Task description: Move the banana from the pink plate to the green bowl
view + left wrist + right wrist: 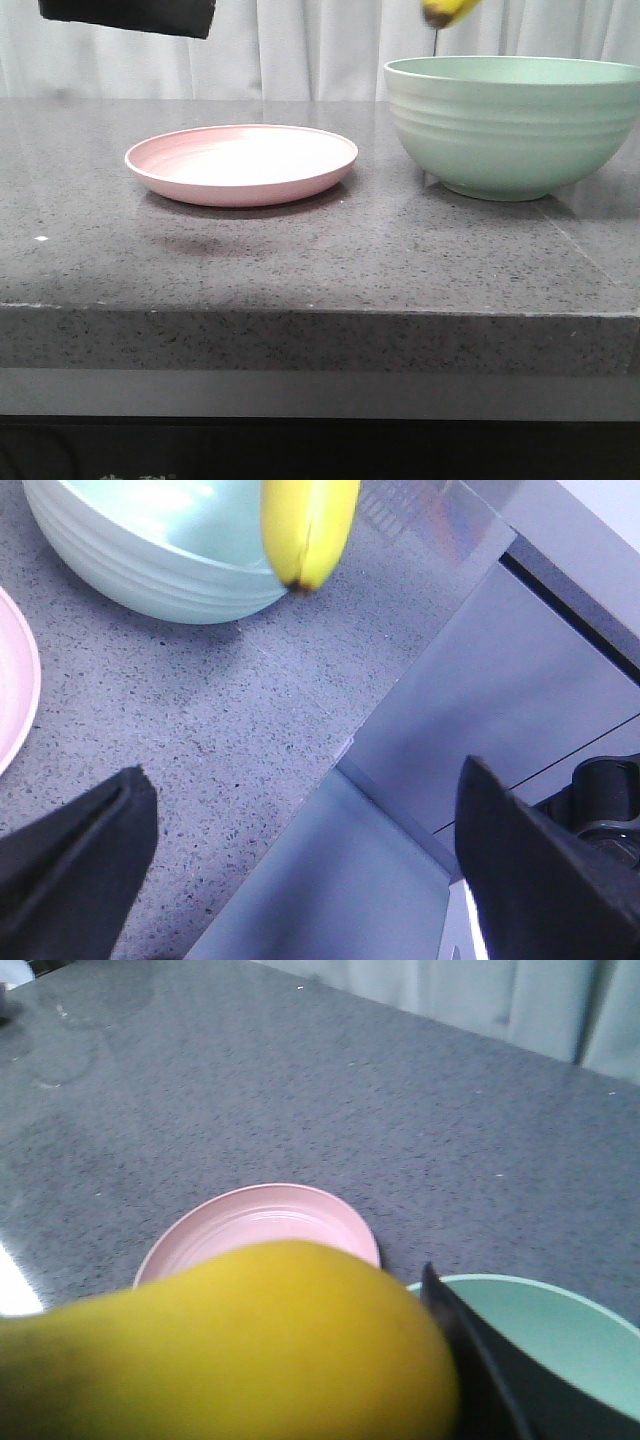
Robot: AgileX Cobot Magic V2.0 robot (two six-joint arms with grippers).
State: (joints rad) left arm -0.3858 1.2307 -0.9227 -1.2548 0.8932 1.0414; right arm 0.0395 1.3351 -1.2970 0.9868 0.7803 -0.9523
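The banana (447, 11) hangs in the air above the near-left rim of the green bowl (510, 130), only its dark brown tip and a bit of bright yellow skin showing at the top of the front view. In the right wrist view it fills the foreground — plump, smooth, slightly blurred — pressed against a black finger (480, 1370) of the right gripper (400, 1400), which is clamped on the fruit.

The bowl is deep and round, pale mint, with horizontal ridges around its outside and a small foot. To its left, close by, sits the pink plate (241, 163) — shallow, matte, with a low raised rim and faint concentric rings. Both rest on a dark grey speckled stone counter (300, 260) with a thick squared front edge. Pale pleated curtains (300, 45) hang behind.

The left gripper (300, 870) holds nothing, its two black wedge-shaped fingers (85, 850) spread wide over the counter's edge.
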